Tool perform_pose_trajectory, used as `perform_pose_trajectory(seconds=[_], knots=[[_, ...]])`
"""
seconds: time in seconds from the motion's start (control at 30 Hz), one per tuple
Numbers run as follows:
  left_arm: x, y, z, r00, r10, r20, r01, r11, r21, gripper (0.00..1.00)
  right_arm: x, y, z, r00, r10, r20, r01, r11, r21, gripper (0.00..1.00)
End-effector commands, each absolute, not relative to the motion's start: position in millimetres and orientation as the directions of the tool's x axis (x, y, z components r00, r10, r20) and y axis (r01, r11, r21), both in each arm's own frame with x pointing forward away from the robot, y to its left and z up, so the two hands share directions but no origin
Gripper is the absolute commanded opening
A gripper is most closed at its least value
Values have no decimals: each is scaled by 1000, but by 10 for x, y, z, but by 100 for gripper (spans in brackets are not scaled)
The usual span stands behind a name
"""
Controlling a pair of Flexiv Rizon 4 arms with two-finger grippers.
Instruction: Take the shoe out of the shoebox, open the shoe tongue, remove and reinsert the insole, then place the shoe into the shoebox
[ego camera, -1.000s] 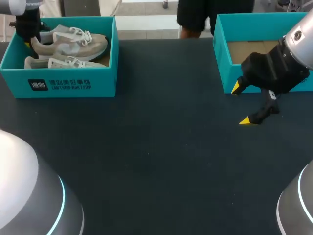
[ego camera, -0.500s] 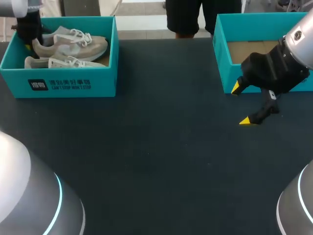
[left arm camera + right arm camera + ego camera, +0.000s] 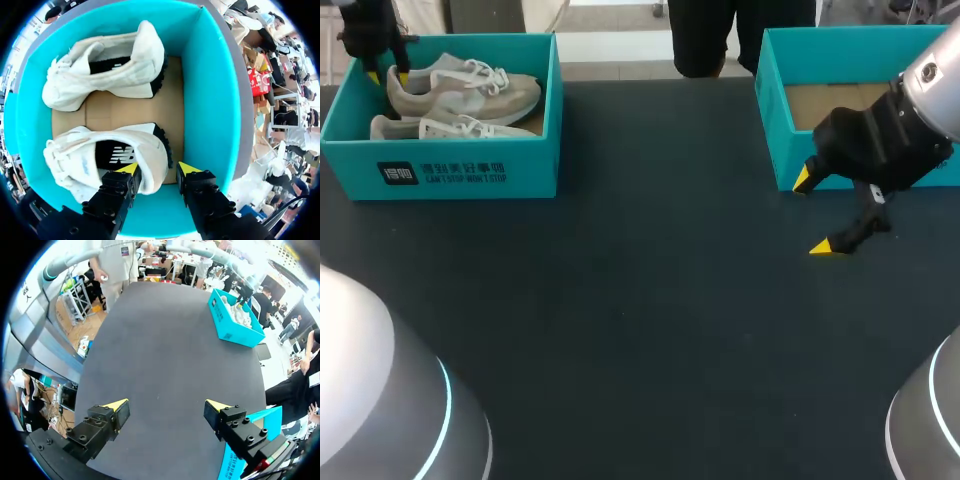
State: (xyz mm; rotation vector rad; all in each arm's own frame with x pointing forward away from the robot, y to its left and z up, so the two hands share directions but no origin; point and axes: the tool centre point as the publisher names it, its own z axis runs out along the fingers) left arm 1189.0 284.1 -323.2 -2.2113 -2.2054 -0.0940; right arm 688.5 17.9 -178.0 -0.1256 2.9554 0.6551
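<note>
- The left pincer has risen at the far left corner of the shoebox. A second ago it sat lower, down at the heel, and now its yellow tips show clear above it.
- The far sneaker lies where it lay before, upright in the box with its heel toward that corner. It has not come up with the pincer.
- In the left wrist view the pincer stands spread astride the heel of that sneaker. One tip is over the collar and the other is over the gap by the box wall. I see no pinch on the heel.
- The second sneaker rests beside the first, untouched.
- The right pincer has not stirred. It hangs spread wide and holding nothing above the worktop, just before the second teal box.
- My reading is that the first step is not yet done. The rise looks like either a missed grip or a re-aim, so the left pincer likely needs to drop and close on the heel before any lift.
</note>
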Motion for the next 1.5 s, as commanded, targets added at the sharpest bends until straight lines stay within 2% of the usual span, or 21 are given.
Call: perform_pose_trajectory(seconds=[0.03,0.07,0.13,0.23,0.3,0.77,1.13,1.17,1.2,1.27,1.33,1.5], knots=[[11619,2828,-2906,21,999,36,997,-23,69,50,6909,196,-1789,-991,-57,-123,-104,904,414,100],[11587,2824,-2854,22,999,29,997,-24,73,56,6909,196,-1789,-991,-57,-123,-104,904,414,100],[11526,2820,-2758,23,1000,22,997,-24,71,57,6909,196,-1789,-991,-57,-123,-104,904,414,100],[11410,2827,-2612,3,1000,-6,998,-3,59,67,6909,196,-1789,-991,-57,-123,-104,904,414,100],[11299,2831,-2526,1,1000,-12,998,0,69,100,6909,196,-1789,-991,-57,-123,-104,904,414,100],[11299,2831,-2526,1,1000,-12,998,0,69,100,6909,196,-1789,-991,-57,-123,-104,904,414,100],[10744,2870,-2744,-8,997,76,1000,7,7,100,6909,196,-1789,-991,-57,-123,-104,904,414,100],[10706,2860,-2771,-8,997,80,1000,7,8,96,6909,196,-1789,-991,-57,-123,-104,904,414,100],[10675,2851,-2801,-9,996,91,1000,7,27,79,6909,196,-1789,-991,-57,-123,-104,904,414,100],[10635,2838,-2855,-7,995,96,1000,5,23,56,6909,196,-1789,-991,-57,-123,-104,904,414,100],[10593,2827,-2891,-4,995,100,1000,2,25,47,6909,196,-1789,-991,-57,-123,-104,904,414,100],[10515,2807,-2966,15,995,96,1000,-17,17,48,6909,196,-1789,-991,-57,-123,-104,904,414,100]])
